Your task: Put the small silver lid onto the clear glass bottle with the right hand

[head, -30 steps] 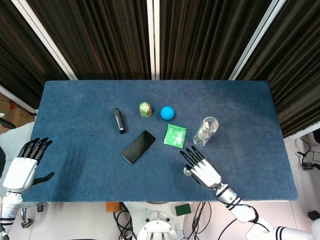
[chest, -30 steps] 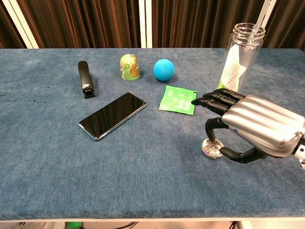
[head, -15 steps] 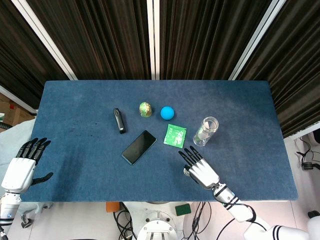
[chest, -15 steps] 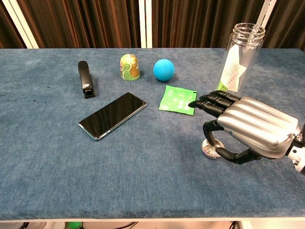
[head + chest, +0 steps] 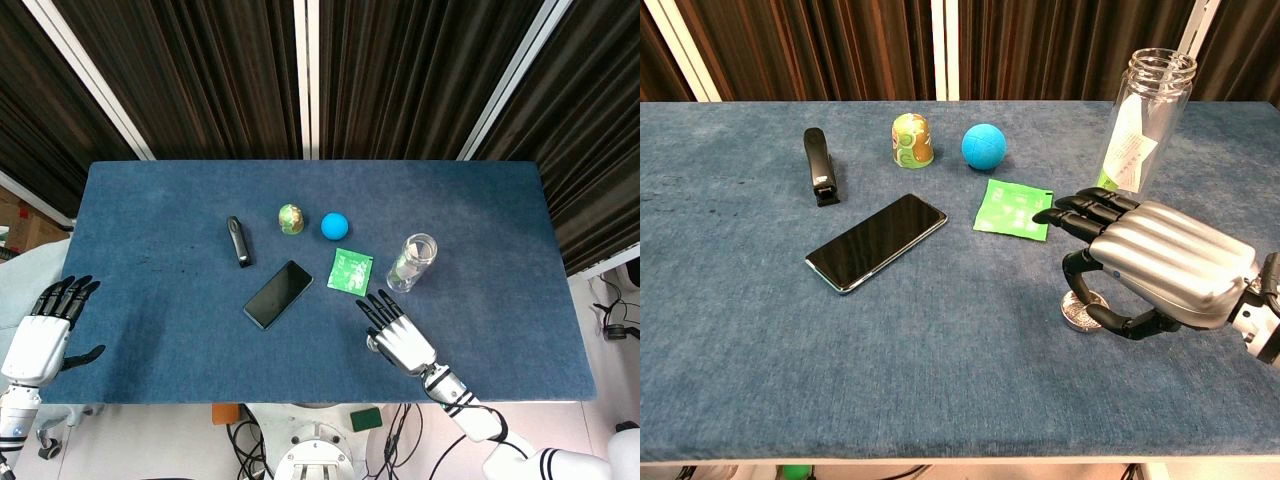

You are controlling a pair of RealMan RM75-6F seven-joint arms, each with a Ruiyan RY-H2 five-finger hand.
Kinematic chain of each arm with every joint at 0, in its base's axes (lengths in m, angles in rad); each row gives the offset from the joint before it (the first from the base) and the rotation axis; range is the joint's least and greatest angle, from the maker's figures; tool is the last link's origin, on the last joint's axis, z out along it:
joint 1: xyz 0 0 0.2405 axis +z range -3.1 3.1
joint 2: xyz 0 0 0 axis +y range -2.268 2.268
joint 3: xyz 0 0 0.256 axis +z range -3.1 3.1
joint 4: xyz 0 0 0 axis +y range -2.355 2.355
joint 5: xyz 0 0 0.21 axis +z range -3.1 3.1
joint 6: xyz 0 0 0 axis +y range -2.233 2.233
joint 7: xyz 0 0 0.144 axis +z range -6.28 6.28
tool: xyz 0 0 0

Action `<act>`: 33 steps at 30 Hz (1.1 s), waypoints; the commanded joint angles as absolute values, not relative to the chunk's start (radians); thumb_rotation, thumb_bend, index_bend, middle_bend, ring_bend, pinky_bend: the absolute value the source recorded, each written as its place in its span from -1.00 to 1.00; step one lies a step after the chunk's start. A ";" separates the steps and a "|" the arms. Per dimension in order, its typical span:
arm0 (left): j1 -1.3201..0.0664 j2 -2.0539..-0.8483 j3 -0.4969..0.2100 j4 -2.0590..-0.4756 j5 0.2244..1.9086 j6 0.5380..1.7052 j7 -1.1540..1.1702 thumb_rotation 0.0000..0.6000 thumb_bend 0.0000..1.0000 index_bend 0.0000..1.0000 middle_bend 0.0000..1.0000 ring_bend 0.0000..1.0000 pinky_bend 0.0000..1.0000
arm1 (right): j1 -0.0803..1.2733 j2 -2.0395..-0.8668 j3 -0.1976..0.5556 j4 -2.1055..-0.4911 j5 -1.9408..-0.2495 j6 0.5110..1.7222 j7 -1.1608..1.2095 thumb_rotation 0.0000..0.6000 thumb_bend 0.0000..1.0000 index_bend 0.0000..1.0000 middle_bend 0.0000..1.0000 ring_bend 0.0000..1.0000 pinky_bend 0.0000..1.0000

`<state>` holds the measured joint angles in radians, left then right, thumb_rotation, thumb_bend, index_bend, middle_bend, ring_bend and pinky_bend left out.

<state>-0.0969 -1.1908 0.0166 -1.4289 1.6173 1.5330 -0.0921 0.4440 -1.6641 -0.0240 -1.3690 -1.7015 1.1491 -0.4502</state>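
The small silver lid [image 5: 1076,315] lies flat on the blue table, partly hidden under my right hand [image 5: 1152,266]. That hand hovers palm down over it, its other fingers stretched toward the green packet. One curled finger comes down at the lid's far edge and the thumb curls in at its near right side. The lid still rests on the cloth. In the head view the lid [image 5: 374,344] peeks out left of the right hand [image 5: 398,333]. The clear glass bottle [image 5: 1143,118] stands upright and uncapped just behind the hand, a paper slip inside it. My left hand [image 5: 45,330] hangs open off the table's left front corner.
A green packet [image 5: 1012,208] lies just left of the right hand's fingertips. A black phone [image 5: 877,241], a black stapler [image 5: 819,165], a green-yellow egg-shaped toy [image 5: 911,139] and a blue ball [image 5: 984,146] sit further left and back. The table's front edge [image 5: 940,455] is close.
My right hand has crept slightly left and lower over the lid, its finger and thumb closing in around it. The left hand has barely moved.
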 commanded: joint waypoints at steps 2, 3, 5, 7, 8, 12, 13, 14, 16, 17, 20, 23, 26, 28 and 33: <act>-0.097 -1.191 0.016 -1.428 1.615 1.532 -0.094 1.00 -0.91 -0.78 -0.84 -0.90 -0.76 | 0.447 -1.665 -0.024 -1.369 -1.698 1.148 -0.452 1.00 -0.15 0.21 -0.91 -1.00 -1.00; -0.097 -1.190 0.016 -1.427 1.614 1.531 -0.096 1.00 -0.91 -0.78 -0.84 -0.90 -0.76 | 0.447 -1.665 -0.025 -1.369 -1.697 1.149 -0.453 1.00 -0.15 0.21 -0.90 -1.00 -1.00; -0.097 -1.190 0.016 -1.426 1.613 1.530 -0.098 1.00 -0.91 -0.78 -0.84 -0.90 -0.76 | 0.447 -1.664 -0.026 -1.371 -1.697 1.155 -0.451 1.00 -0.14 0.24 -0.90 -1.00 -1.00; -0.096 -1.190 0.016 -1.425 1.613 1.531 -0.099 1.00 -0.91 -0.78 -0.84 -0.90 -0.76 | 0.446 -1.660 -0.027 -1.377 -1.701 1.163 -0.447 1.00 -0.13 0.25 -0.90 -1.00 -1.00; -0.096 -1.189 0.016 -1.425 1.613 1.531 -0.100 1.00 -0.91 -0.78 -0.84 -0.90 -0.76 | 0.446 -1.656 -0.027 -1.381 -1.703 1.168 -0.446 1.00 -0.13 0.26 -0.90 -1.00 -1.00; -0.097 -1.188 0.015 -1.426 1.614 1.533 -0.100 1.00 -0.91 -0.78 -0.84 -0.90 -0.76 | 0.446 -1.626 -0.024 -1.424 -1.726 1.206 -0.444 1.00 -0.13 0.27 -0.90 -1.00 -1.00; -0.097 -1.187 0.015 -1.427 1.615 1.533 -0.099 1.00 -0.91 -0.78 -0.84 -0.90 -0.76 | 0.446 -1.617 -0.021 -1.438 -1.733 1.216 -0.445 1.00 -0.13 0.27 -0.90 -1.00 -1.00; -0.097 -1.187 0.015 -1.428 1.617 1.534 -0.099 1.00 -0.91 -0.78 -0.84 -0.90 -0.76 | 0.447 -1.602 -0.016 -1.460 -1.741 1.229 -0.448 1.00 -0.13 0.28 -0.90 -1.00 -1.00; -0.097 -1.187 0.015 -1.430 1.618 1.535 -0.098 1.00 -0.91 -0.78 -0.84 -0.90 -0.76 | 0.451 -1.577 -0.007 -1.502 -1.754 1.248 -0.453 1.00 -0.13 0.28 -0.90 -1.00 -1.00; -0.097 -1.186 0.015 -1.431 1.618 1.536 -0.097 1.00 -0.91 -0.78 -0.84 -0.90 -0.76 | 0.455 -1.558 0.002 -1.533 -1.763 1.259 -0.460 1.00 -0.13 0.29 -0.90 -1.00 -1.00; -0.096 -1.187 0.015 -1.432 1.620 1.537 -0.095 1.00 -0.91 -0.78 -0.84 -0.90 -0.76 | 0.470 -1.503 0.043 -1.625 -1.772 1.277 -0.489 1.00 -0.13 0.29 -0.90 -1.00 -1.00; -0.095 -1.188 0.016 -1.431 1.621 1.539 -0.096 1.00 -0.91 -0.78 -0.84 -0.90 -0.76 | 0.485 -1.445 0.094 -1.717 -1.765 1.285 -0.528 1.00 -0.13 0.29 -0.90 -1.00 -1.00; -0.095 -1.190 0.016 -1.427 1.621 1.540 -0.100 1.00 -0.91 -0.78 -0.84 -0.90 -0.76 | 0.501 -1.381 0.158 -1.809 -1.737 1.284 -0.565 1.00 -0.13 0.30 -0.90 -1.00 -1.00; -0.095 -1.192 0.017 -1.423 1.621 1.539 -0.103 1.00 -0.91 -0.78 -0.84 -0.90 -0.76 | 0.512 -1.340 0.201 -1.863 -1.702 1.275 -0.589 1.00 -0.13 0.31 -0.90 -1.00 -1.00; -0.096 -1.196 0.018 -1.416 1.624 1.538 -0.109 1.00 -0.91 -0.78 -0.84 -0.90 -0.76 | 0.539 -1.256 0.285 -1.948 -1.606 1.237 -0.625 1.00 -0.13 0.34 -0.90 -1.00 -1.00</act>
<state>-0.0957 -1.1959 0.0178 -1.4161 1.6236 1.5383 -0.1091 0.5221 -1.2842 0.2567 -1.9152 -1.6438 1.2555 -0.6020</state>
